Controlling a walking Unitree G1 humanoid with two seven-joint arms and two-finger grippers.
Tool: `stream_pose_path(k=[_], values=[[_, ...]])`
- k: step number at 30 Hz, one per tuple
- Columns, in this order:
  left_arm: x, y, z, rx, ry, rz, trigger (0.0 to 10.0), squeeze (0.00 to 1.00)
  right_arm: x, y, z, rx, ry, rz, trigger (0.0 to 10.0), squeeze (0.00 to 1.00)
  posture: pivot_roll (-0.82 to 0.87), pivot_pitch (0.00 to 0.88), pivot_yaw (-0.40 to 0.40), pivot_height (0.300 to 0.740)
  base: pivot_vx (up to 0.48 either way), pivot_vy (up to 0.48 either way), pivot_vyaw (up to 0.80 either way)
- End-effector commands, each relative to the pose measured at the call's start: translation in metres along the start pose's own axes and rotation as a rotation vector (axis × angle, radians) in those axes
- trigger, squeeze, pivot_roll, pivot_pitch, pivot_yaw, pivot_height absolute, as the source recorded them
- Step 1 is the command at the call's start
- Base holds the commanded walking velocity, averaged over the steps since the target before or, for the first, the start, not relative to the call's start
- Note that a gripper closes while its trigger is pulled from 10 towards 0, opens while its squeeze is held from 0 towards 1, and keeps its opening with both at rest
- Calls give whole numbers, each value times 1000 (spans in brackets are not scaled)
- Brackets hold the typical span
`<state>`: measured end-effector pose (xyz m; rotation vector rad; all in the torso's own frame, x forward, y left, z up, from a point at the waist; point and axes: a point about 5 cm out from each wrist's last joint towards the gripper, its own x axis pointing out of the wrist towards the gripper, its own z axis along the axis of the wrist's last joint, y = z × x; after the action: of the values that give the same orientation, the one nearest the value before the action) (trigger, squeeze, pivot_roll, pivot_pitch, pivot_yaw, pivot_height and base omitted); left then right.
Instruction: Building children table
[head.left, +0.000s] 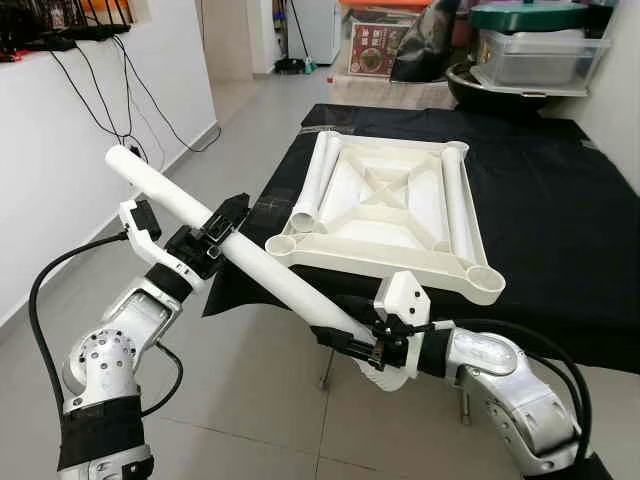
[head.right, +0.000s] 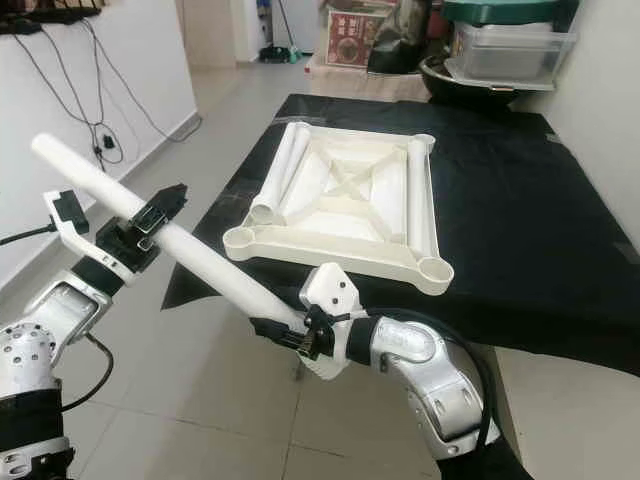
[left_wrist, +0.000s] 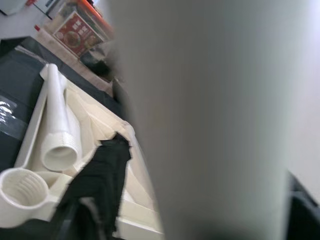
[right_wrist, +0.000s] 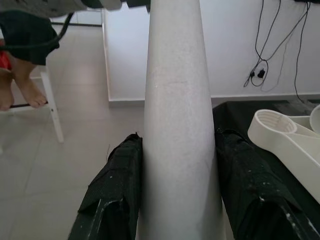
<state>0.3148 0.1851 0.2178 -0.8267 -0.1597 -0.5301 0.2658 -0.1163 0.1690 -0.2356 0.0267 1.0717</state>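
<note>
— In front of the black-covered surface (head.left: 560, 230), what are you holding?
— You have one long white table leg (head.left: 250, 255) held in your right hand, slanting out over the floor (head.left: 250, 400) just off the surface's near edge. Your left hand (head.left: 222, 225) is open around the leg partway along, toward its upper end. Your right hand (head.left: 352, 338) grips the lower end; in the right wrist view a black finger (right_wrist: 117, 195) presses each side of the tube.

— And the tabletop?
— You can see the white tabletop (head.left: 385, 215) lying upside down on the surface, its ribbed underside and cross brace facing up. Round threaded sockets sit at the corners; the near right socket (head.left: 483, 280) stands open, and so does the near left one (head.left: 281, 245).

— Any other legs?
— You have loose legs (head.left: 315, 185) lying inside the frame along its left side, and one more leg (head.left: 460, 205) along its right side.

— Anything else around you?
— You have cables (head.left: 110, 110) hanging down the white wall on your left, and storage boxes (head.left: 540, 50) stacked beyond the far end. The right wrist view catches a person's bare feet (right_wrist: 20, 85) by a white stool leg.
</note>
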Motion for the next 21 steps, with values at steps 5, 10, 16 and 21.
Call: stream_pose_path(k=[5, 10, 16, 21], values=[[2, -3, 9, 137, -20, 11, 0, 0, 4, -1, -2, -22, 14, -7, 0, 0, -12, 0, -9, 740, 0, 0, 0], [3, -3, 9, 138, -17, 22, 0, 0, 6, -3, -1, -18, 4, -16, 0, 0, -11, 0, -9, 740, 0, 0, 0], [9, -1, 7, 159, 1, 42, 0, 0, 10, -2, -1, -18, -3, -31, 0, 0, -12, 0, -5, 740, 0, 0, 0], [15, 2, 8, 279, 91, 61, 10000, 0, 7, -7, -5, 63, 22, -74, 10000, 1000, -13, 0, -2, 740, 0, 0, 0]])
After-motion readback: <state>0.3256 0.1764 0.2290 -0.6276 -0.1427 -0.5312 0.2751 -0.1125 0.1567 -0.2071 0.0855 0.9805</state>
